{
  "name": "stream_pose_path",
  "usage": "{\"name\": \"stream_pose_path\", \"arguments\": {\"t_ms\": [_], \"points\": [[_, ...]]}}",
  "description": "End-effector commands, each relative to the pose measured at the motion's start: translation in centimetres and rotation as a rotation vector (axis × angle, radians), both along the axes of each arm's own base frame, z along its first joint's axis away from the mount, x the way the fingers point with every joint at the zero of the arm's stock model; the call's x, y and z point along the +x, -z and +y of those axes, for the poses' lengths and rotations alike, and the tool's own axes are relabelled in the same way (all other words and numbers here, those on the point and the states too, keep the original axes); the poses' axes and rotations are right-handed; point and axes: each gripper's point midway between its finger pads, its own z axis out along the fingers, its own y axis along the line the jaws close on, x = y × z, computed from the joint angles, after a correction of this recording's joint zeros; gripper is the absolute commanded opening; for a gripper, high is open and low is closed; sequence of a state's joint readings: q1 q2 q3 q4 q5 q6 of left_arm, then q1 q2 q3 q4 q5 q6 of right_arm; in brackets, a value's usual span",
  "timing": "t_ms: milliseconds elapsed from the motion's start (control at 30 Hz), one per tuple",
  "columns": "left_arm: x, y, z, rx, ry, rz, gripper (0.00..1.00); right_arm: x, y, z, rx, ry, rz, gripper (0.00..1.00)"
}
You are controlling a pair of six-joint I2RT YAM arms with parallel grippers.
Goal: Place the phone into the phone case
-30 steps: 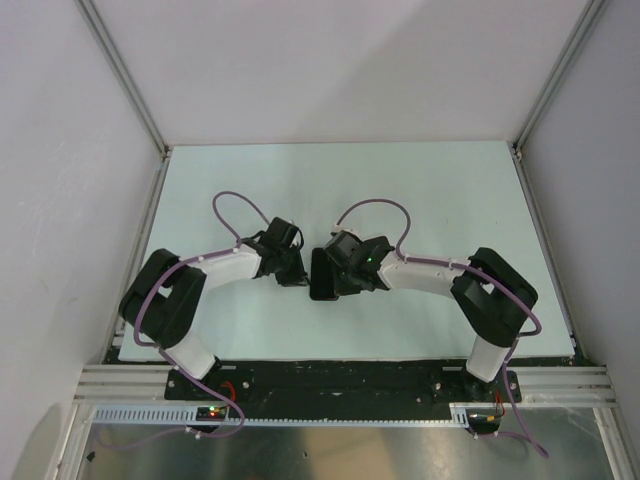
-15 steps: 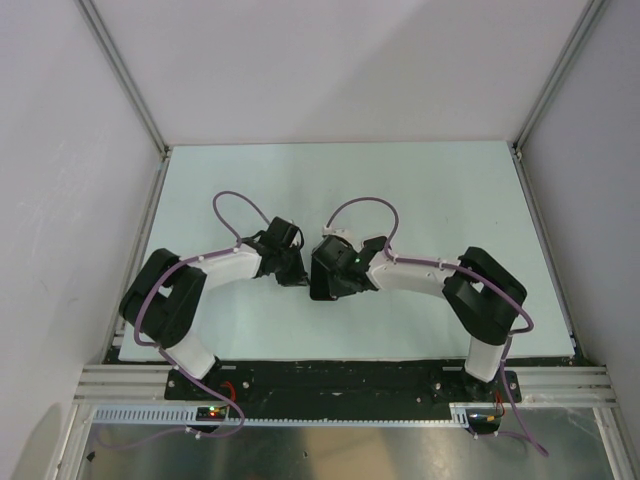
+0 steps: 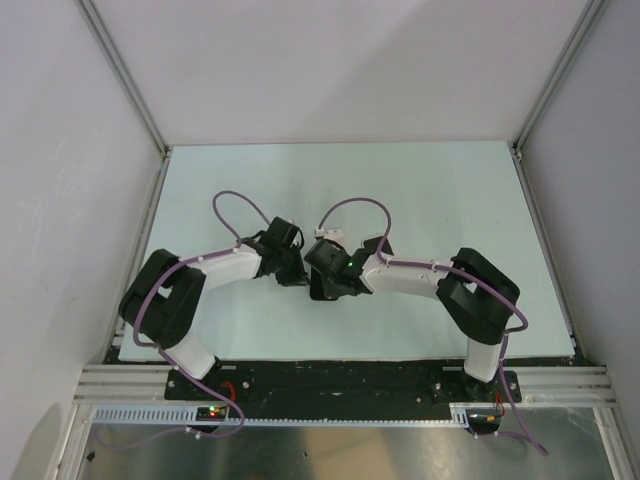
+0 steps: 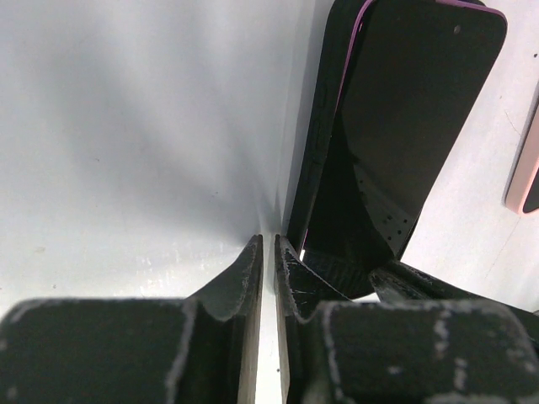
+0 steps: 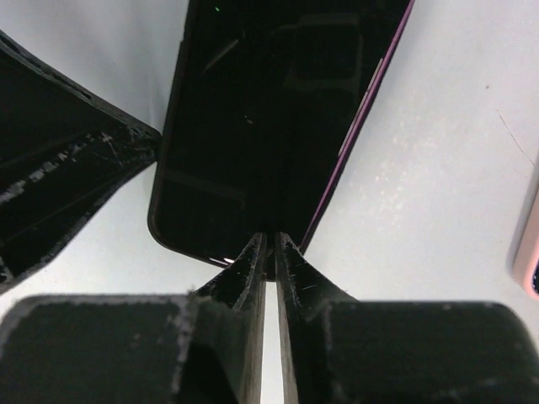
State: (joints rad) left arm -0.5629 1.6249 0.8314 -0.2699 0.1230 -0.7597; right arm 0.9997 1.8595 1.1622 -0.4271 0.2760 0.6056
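The pale bench [image 3: 450,190] carries both arms, which meet near its middle, a little toward the near edge. Compared with a second ago, the right arm [image 3: 410,278] has swung leftward: its elbow sits closer in and its wrist now covers more of the dark slab between the two wrists. The left arm [image 3: 215,268] has kept its pose.

That slab is the black phone case [image 4: 316,143] with the phone [image 4: 413,109] lying in it, screen up, flat on the bench between the two grippers. In the left wrist view the case wall runs along one long side of the phone, with a thin purple edge just inside it. In the right wrist view the purple edge shows along the other long side. Whether the phone is pressed fully home cannot be told.

The left gripper [image 4: 268,252] has its jaws drawn almost together, with only a slit of bench showing between them and nothing held. One fingertip sits at the corner of the case wall. The right gripper [image 5: 269,248] is closed the same way, its tips against the near end of the phone.

A pink-edged black object [image 4: 526,164] lies on the bench just beside the case, cut off by the frame.
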Motion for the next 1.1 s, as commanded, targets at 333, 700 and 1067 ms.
{"name": "stream_pose_path", "arguments": {"t_ms": [333,700,1067], "points": [[1.1,-3.3,-0.2,-0.021,0.019,-0.105,0.16,2.7,-3.8,-2.4,0.07,0.018,-0.037,0.4],[-2.9,-3.6,0.2,-0.027,0.029,-0.106,0.16,13.2,-8.3,-2.3,0.268,0.091,-0.129,0.37],[-6.4,-2.2,-2.5,-0.016,0.062,-0.057,0.13,18.5,-4.6,1.3,0.281,0.065,-0.053,0.2]]}}
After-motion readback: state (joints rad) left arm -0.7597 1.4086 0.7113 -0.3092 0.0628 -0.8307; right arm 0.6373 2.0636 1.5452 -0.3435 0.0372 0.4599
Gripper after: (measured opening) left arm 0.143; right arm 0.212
